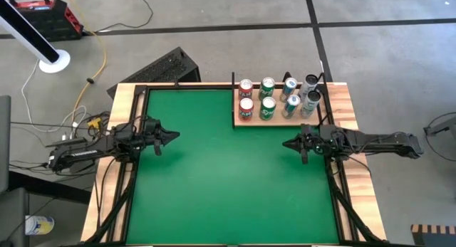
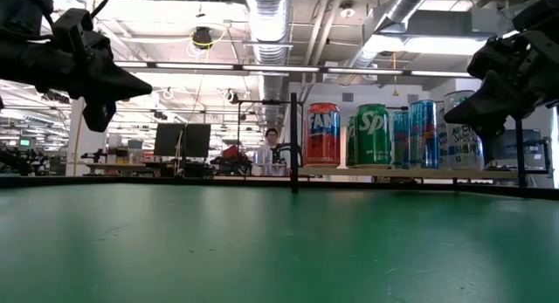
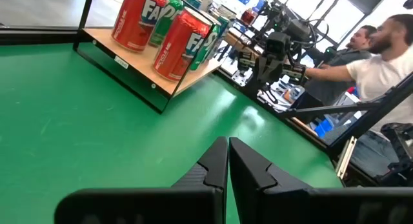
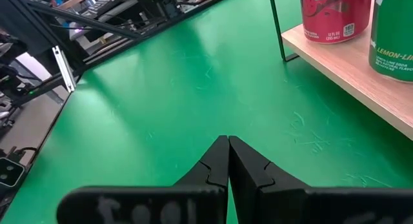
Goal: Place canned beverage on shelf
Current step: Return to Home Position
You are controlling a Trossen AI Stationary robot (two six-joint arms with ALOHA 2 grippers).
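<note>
Bright even light, glaring ceiling lights (image 2: 218,67), soft shadows

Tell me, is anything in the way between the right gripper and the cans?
Nothing visible does. Only bare green table lies between the shut right gripper and the shelf where the cans stand. The left gripper hovers shut across the table.

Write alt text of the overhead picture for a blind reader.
Pairs of red cans, green cans, blue cans and white cans stand on a flat pale-wood shelf panel at the upper right of a green felt tabletop. Two dark arms wait at the sides, left fingers and right fingers shut, empty.
</note>
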